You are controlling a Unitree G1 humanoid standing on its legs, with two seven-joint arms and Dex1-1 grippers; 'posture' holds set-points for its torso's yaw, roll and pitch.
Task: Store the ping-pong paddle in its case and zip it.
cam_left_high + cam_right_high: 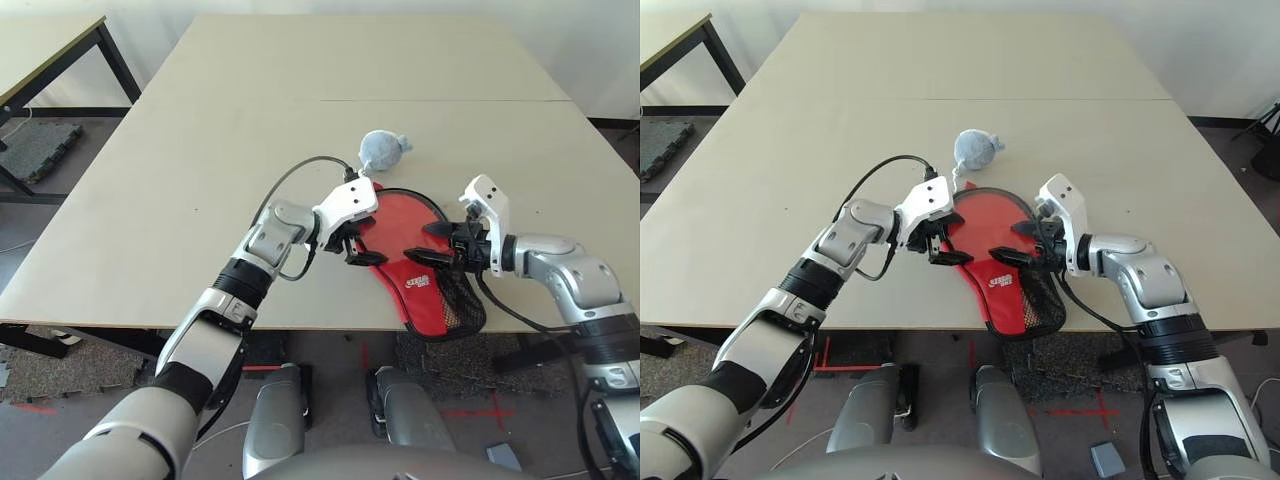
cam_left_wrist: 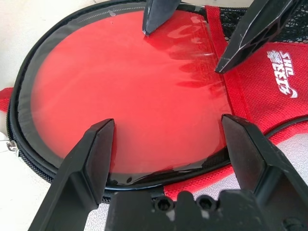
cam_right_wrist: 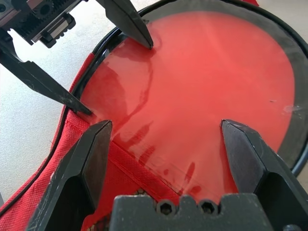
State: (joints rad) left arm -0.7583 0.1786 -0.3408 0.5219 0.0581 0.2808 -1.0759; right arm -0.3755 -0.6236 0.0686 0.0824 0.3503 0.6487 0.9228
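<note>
**Both pincers hovering over the red case**

The case (image 1: pixel 412 262) is lying flat near the front edge of the table (image 1: pixel 200 150), its round end pointing far and its narrow mesh end hanging over the near edge. Whether the ping-pong paddle is sitting inside it, I cannot tell.

My left pincer (image 1: pixel 358 246) is hanging spread wide at the case's left rim, gripping nothing. My right pincer (image 1: pixel 428 243) is reaching in from the right, equally spread and empty-handed.

The head views are showing a grey-blue soft ball (image 1: pixel 382 149) just beyond the case. My left wrist view is showing white lettering (image 2: pixel 281 72) on the red fabric and the zipper track along the black rim.
</note>
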